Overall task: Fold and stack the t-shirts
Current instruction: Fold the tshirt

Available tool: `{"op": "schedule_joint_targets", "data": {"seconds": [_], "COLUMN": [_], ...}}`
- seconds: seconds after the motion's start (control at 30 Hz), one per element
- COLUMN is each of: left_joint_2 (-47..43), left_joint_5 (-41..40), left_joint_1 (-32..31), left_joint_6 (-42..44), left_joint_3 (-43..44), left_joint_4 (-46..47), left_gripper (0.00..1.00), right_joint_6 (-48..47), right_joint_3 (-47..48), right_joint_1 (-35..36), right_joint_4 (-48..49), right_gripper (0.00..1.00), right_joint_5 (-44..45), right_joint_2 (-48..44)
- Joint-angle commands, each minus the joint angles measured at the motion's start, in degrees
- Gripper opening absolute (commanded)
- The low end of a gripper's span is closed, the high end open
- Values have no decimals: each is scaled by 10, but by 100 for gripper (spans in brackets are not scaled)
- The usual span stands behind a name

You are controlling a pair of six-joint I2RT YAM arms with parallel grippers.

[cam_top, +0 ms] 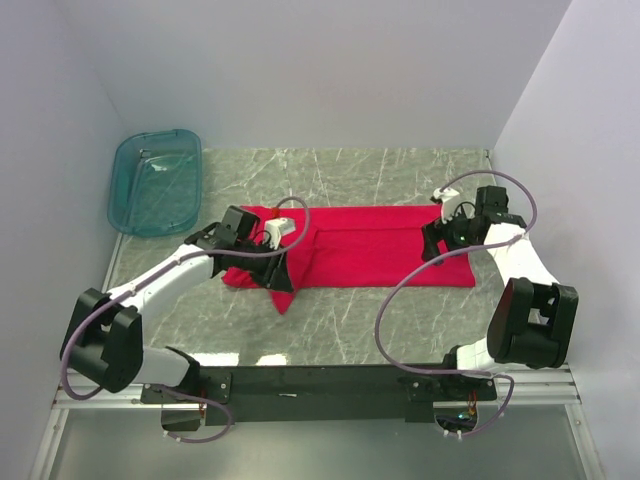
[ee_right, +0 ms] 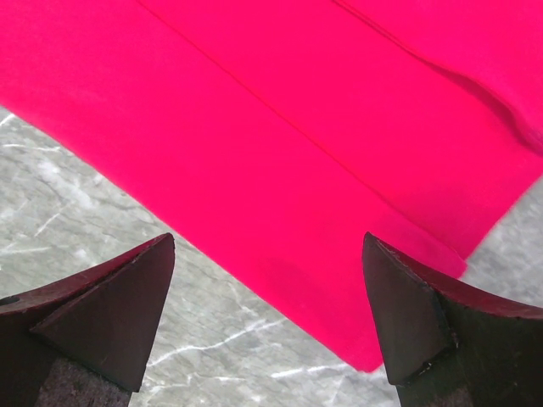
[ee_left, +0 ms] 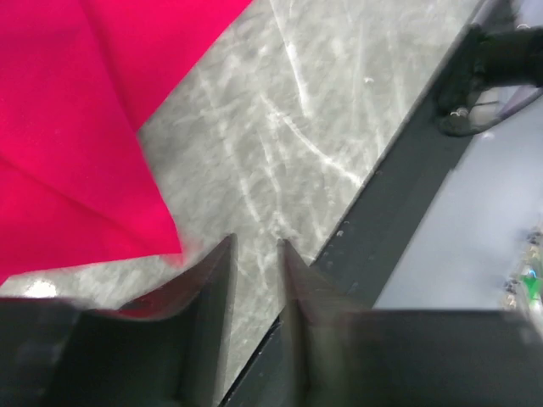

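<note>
Look to the middle of the table (cam_top: 350, 330) for the red t-shirt (cam_top: 370, 245): flat, folded into a long band, long axis running left to right between the two arms. Note the left gripper (ee_left: 254, 246) at the band's left end, parted only to a narrow slit and gripping nothing, tips over bare marble just beside a loose red corner. Note the right gripper (ee_right: 270, 246) at the right end, spread wide and empty, straddling the near edge of the cloth from above. Count both arms about equally near, one per end. Expect, as a guess, an end-to-end fold along that axis. Ignore the teal tub (cam_top: 155, 180), well apart at far left.
</note>
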Motion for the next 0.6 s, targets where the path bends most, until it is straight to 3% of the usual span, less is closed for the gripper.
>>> {"op": "schedule_joint_targets", "data": {"seconds": [0.0,0.13,0.2,0.4,0.57], "left_joint_2": [-42,-134,-142,-12,41], "left_joint_5": [-103,-213,-224,-226,-262], "left_joint_1": [-10,-10,-8,-3,-1], "left_joint_6": [-30,-81,-102,-147,-185], "left_joint_3": [15,5,-6,7,14], "left_joint_4": [-18,37,66,98,128], "left_gripper": [41,68,74,66,57], "right_joint_6": [9,10,13,23,22], "right_joint_3": [-6,-6,-6,-18,-26], "right_joint_1": [18,25,29,45,45], "right_joint_4": [8,9,9,17,19], "right_gripper": [97,97,97,98,98], "right_joint_5": [-4,-2,-3,-5,-2], "right_joint_2": [-25,-26,-25,-37,-43]}}
